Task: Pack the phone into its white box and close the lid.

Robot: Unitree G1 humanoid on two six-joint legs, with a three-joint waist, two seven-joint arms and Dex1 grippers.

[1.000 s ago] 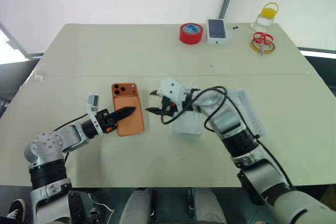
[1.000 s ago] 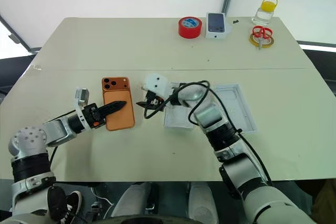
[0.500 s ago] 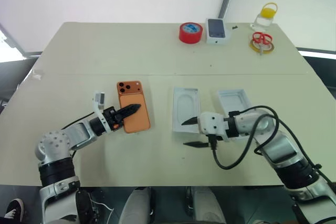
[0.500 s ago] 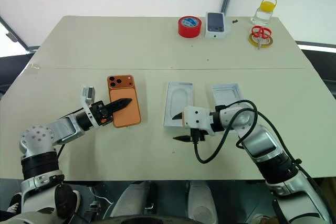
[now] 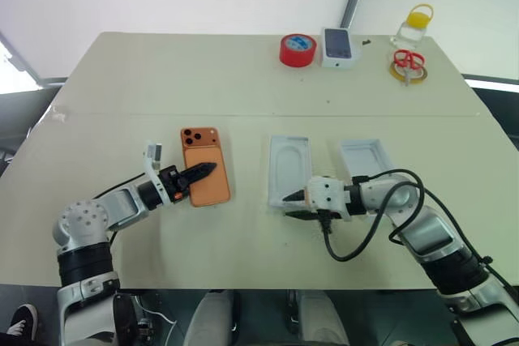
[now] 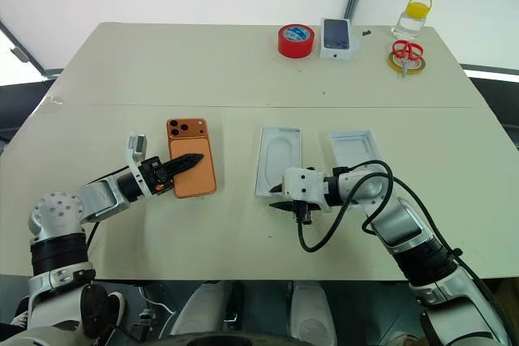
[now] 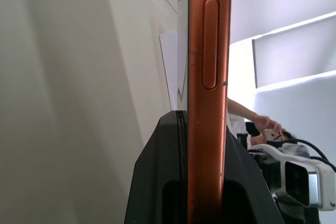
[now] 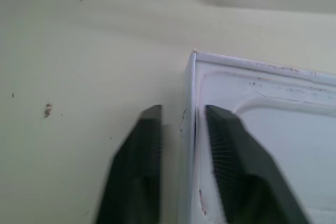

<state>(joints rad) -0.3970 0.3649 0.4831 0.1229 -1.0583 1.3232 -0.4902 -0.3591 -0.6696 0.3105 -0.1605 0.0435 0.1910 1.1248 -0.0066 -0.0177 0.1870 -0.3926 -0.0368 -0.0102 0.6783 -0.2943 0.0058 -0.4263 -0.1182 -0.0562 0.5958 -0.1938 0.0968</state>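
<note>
White trays (image 5: 289,168), two; one orange phone (image 5: 204,177)

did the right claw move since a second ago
Yes. The right claw was up beside the phone; it has swung back toward the robot, to the near end of the white insert, its fingers straddling the insert's wall.

Head stereo overhead; wrist cams close.

The left arm is reaching forward and rightward, its left gripper (image 5: 200,173) pinching tight. The right arm is bending in across the front, the right gripper (image 5: 293,206) pointing left and downward, fingers nearly together.
</note>
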